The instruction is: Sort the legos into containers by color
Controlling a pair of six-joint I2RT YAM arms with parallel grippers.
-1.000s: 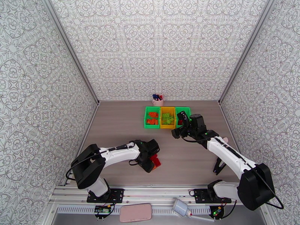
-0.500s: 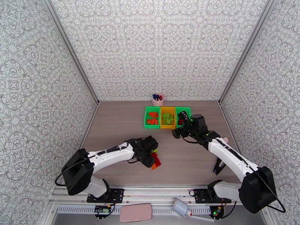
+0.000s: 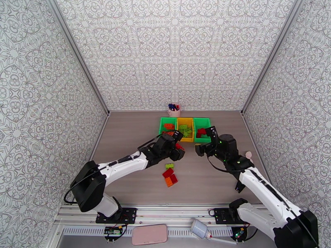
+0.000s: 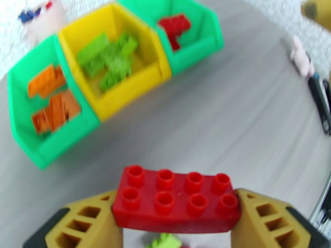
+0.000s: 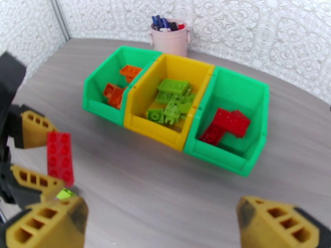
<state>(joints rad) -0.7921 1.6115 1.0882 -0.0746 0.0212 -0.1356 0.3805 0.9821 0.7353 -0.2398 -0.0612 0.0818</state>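
Note:
My left gripper (image 4: 176, 222) is shut on a long red lego (image 4: 176, 199), held level above the table in front of the containers; the same lego (image 3: 178, 146) shows from above. The left green container (image 5: 97, 106) holds orange legos (image 5: 118, 89). Light green legos (image 5: 171, 100) lie in the yellow container (image 5: 153, 133). The right green container (image 5: 223, 160) holds red legos (image 5: 225, 125). My right gripper (image 5: 161, 228) hangs open and empty in front of the containers. On the table nearer the arms lie a green lego (image 3: 169, 165), red legos (image 3: 169, 175) and an orange lego (image 3: 169, 183).
A pink pen cup (image 5: 169, 36) stands behind the containers by the back wall. A small pink object (image 3: 248, 154) and a dark tool (image 3: 240, 182) lie at the right side of the table. Patterned walls close in the table on three sides.
My left gripper closed on the red lego at the loose pile and carried it up toward the containers. My right arm drew back from the right green container, still open.

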